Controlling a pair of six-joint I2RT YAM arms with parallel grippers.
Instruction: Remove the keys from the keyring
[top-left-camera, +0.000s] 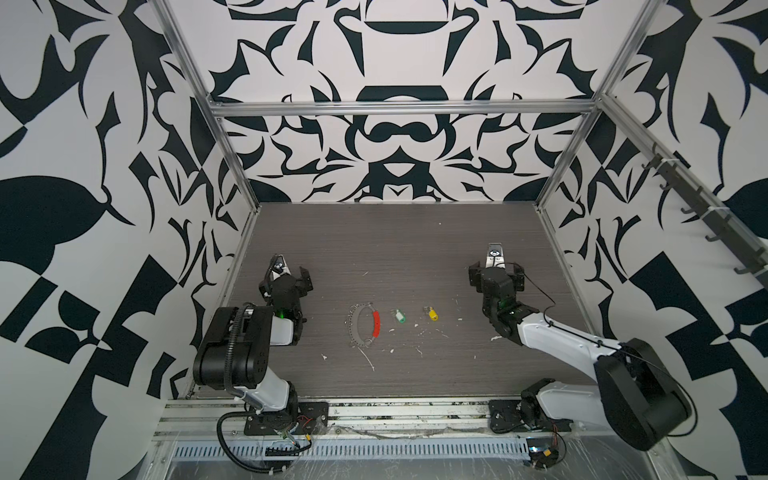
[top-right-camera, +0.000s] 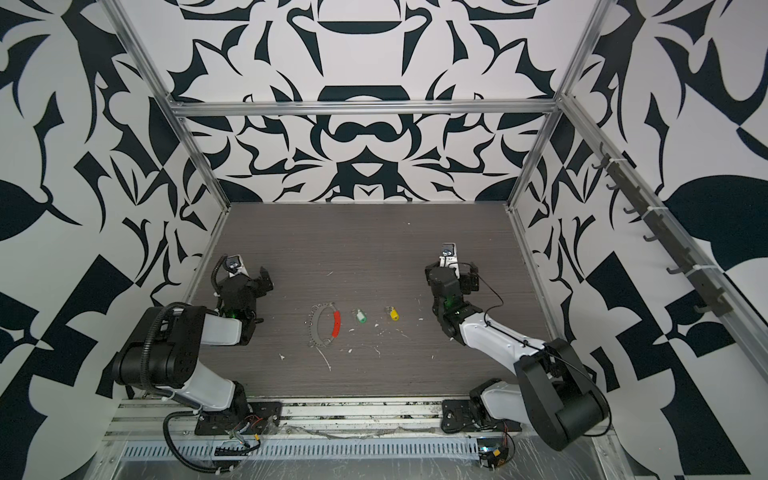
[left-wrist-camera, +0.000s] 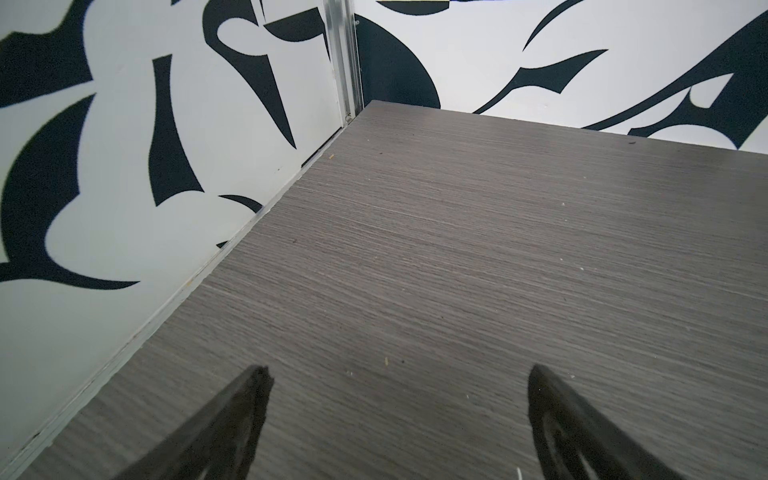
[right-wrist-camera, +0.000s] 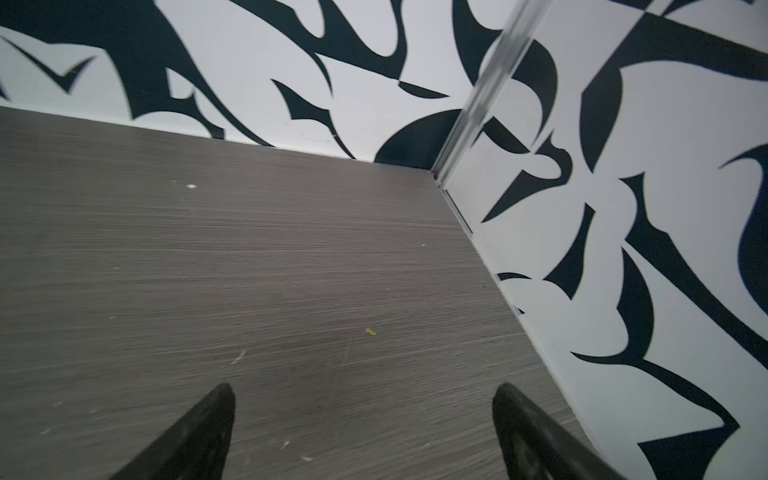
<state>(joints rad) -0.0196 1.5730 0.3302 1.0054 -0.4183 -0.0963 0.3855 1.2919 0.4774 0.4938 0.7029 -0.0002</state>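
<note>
Nearest on the grey wood-grain bench (top-left-camera: 374, 249) lies the large thin silver wire keyring (top-left-camera: 376, 325), with its red plastic sleeve on the three o'clock arc. At the ring's three o'clock, apart from the wire, rests the tiny silver green-headed key (top-left-camera: 400, 316). Further along the same line is the tiny silver yellow-headed key (top-left-camera: 432, 313). Both look free of the loop in both top views, so the task seems finished, with nothing left to pull off. Farther back, the black left pincer (left-wrist-camera: 399, 374) at the ring's ten o'clock and the black right pincer (right-wrist-camera: 365, 390) at its two o'clock hang spread wide and empty, well clear.
</note>
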